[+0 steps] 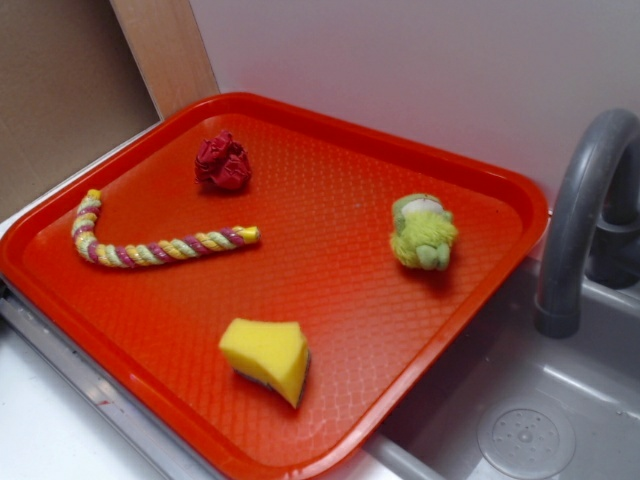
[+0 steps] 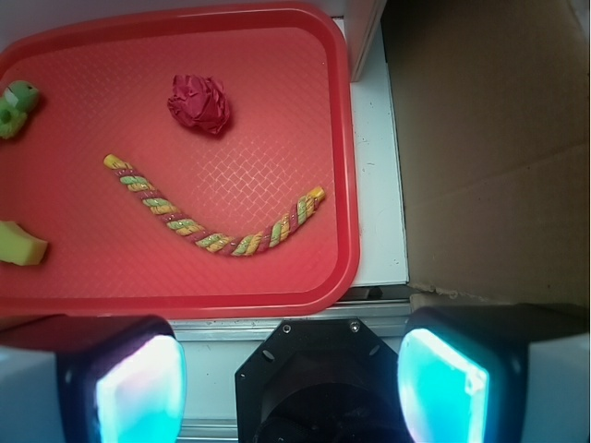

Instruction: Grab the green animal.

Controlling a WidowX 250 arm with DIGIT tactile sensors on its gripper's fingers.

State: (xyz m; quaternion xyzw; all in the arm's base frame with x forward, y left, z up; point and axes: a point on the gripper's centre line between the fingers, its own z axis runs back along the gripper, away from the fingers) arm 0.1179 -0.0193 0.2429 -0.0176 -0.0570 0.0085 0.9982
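1. Gripper (image 2: 291,369) spread wide, holding nothing – hanging off the red tray's (image 1: 300,105) edge.
2. Green animal (image 1: 423,232) lying far across the tray, near the faucet (image 1: 580,210).
3. Risk: grabbing the yellow sponge (image 1: 268,357) instead – similar colour, similar size.

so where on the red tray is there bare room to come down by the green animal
Widest bare patch: tray centre, bordered by the green animal, yellow sponge, rope toy and red cloth ball. Also free between animal and ball. Tighter on the animal's far side, near the tray rim and faucet. Gripper sits open, off the tray.
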